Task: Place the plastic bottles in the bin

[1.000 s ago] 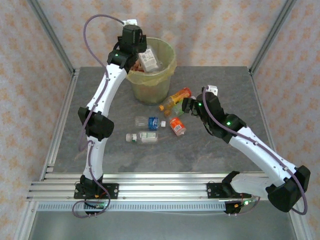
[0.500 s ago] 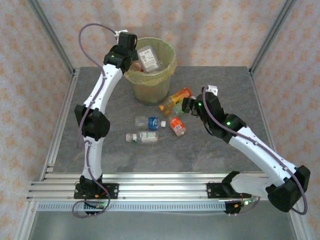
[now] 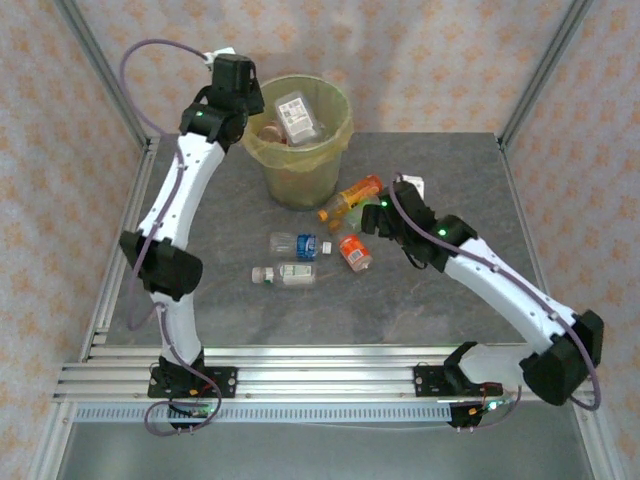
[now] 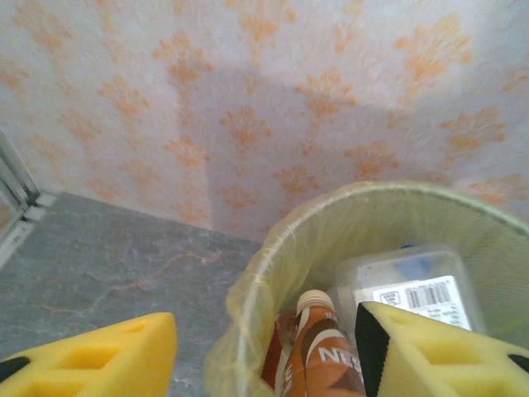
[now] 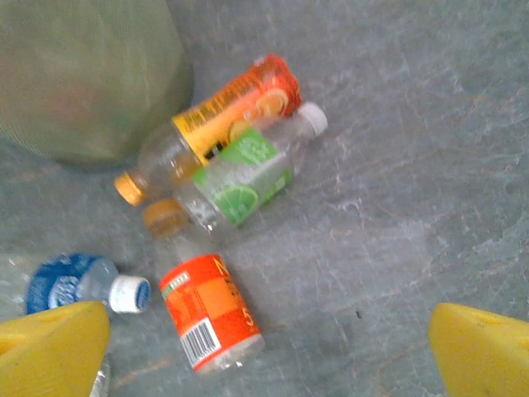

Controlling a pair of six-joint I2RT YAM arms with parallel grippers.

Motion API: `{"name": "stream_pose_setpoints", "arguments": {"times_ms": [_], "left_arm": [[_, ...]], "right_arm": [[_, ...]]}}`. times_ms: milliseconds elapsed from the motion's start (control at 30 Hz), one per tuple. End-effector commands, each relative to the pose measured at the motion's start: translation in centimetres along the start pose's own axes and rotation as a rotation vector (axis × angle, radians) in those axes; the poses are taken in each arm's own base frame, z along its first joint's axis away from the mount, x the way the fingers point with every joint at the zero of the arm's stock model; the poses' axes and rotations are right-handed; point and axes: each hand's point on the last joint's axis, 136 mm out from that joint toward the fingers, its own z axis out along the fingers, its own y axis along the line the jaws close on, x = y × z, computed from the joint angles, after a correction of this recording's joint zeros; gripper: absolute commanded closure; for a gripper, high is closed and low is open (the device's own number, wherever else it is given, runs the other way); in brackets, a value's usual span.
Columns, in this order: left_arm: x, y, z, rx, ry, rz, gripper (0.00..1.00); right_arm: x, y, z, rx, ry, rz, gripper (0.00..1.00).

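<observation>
Yellow-padded left fingers [image 4: 91, 356] at the far left, raised beside the left rim of the bin [image 4: 331, 211], parted with a broad gap and gripping nothing. White left arm [image 3: 180, 190] reaching up from the near edge of the grey bench [image 3: 200, 300] toward that rim.

Pale yellow-green bin at the far middle of the bench, lined with a yellowish bag. Inside it, a brown-label bottle [image 4: 318, 351] with a white cap, roughly upright against the left wall. Just right of that, a clear rectangular plastic container [image 4: 413, 289] with a white barcode label, lying on top. Hard to tell what lies deeper down.

On the bench, on the near side of the bin, five loose bottles. Nearest and leftmost, a white-label bottle [image 3: 285, 274] on its side. Just beyond it, a blue-label bottle [image 5: 70, 285] with a white cap pointing right. Right of those, a red-orange bottle [image 5: 211, 314], short and crushed, barcode facing up. Farther off, close to the foot of the bin, an orange-label bottle [image 5: 235, 107] and a green-label bottle [image 5: 244, 174] lying slanted side by side, touching, caps at opposite ends.

Right fingers [image 5: 50, 347] hovering just right of that pair and the red-orange bottle, spread wide, holding nothing and touching none of them. White right arm [image 3: 500, 285] stretching back to the near right corner.
</observation>
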Motion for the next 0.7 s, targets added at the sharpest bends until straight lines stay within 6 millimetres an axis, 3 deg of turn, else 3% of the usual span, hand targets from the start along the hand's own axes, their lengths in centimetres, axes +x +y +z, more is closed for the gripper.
{"name": "stream_pose_setpoints", "arguments": {"times_ms": [0,100,200,500,667], "left_arm": [[-1.9,1.8,-4.9,-0.004,-0.037,-0.064,0.3],[-1.3,3.0,-6.9,0.001,-0.04,-0.103,0.19],[-0.2,4.5,-8.8,0.001,-0.052,-0.151,0.0],[3.9,9.6,-13.2,-0.055,-0.084,-0.291,0.0],[4.8,11.9,-14.9,-0.103,-0.111,-0.326,0.0]], "right_arm": [[3.6,0.2,1.8,0.033,0.204,-0.129,0.01],[5.0,1.3,3.7,0.017,0.292,-0.182,0.01],[5.8,2.7,5.4,-0.02,0.347,-0.219,0.01],[7.1,5.3,9.8,-0.084,0.448,-0.286,0.07],[8.3,5.6,11.6,-0.095,0.493,-0.295,0.12]]}}
